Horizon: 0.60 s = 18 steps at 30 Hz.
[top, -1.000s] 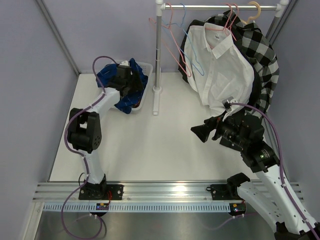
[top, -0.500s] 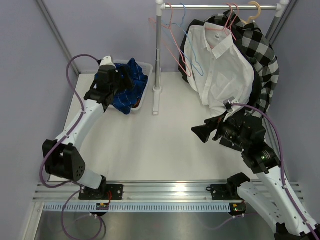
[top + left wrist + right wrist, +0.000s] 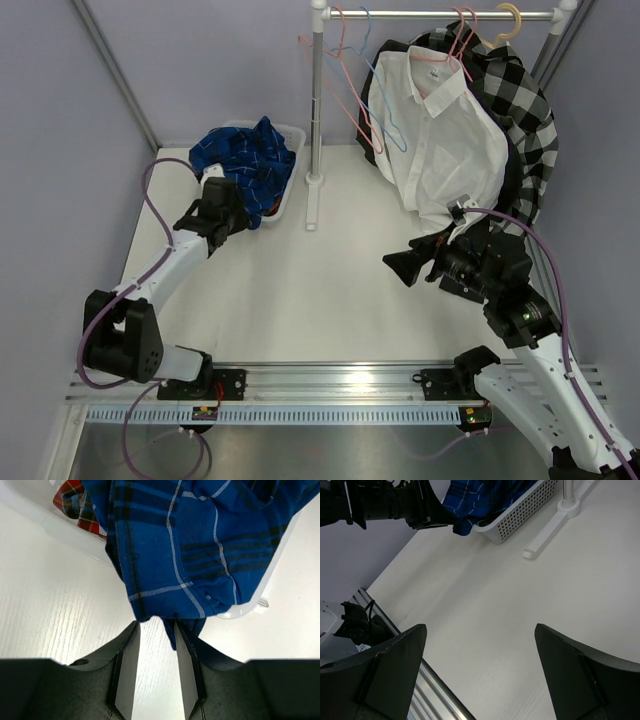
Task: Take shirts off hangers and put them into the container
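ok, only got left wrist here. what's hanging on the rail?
Observer: Three shirts on the rail: a white shirt in front, a black shirt behind it, a black-and-white checked shirt at the back.
Operator: right tool?
Observer: The right tool is open, holding nothing, over the table near the white shirt's hem.
Operator: spare hangers?
Observer: Empty hangers, pink and light blue, hang at the rail's left end.

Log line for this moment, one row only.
left gripper: partly open at blue shirt hem | shirt: draped over container rim | right gripper: open, empty | white shirt: hanging on rail
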### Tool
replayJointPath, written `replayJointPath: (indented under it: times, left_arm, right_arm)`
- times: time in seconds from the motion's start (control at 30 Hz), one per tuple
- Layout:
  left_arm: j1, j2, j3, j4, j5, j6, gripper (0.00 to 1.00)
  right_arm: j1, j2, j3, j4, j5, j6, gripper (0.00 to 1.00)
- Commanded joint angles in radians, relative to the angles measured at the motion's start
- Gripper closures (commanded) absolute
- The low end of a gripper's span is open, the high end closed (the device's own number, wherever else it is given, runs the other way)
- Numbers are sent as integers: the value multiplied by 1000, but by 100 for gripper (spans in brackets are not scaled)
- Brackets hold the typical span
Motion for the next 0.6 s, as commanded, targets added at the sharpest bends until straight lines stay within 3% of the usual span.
replayJointPath:
  times: [0.0,0.57]
  left_arm:
    - [2,48,57,88,-24,9,62]
    - [2,433,385,56,97,56,62]
  right_arm:
    - [-2,-5,-1,21,-7,1,1]
    - [-2,25,3,24,0,-3,1]
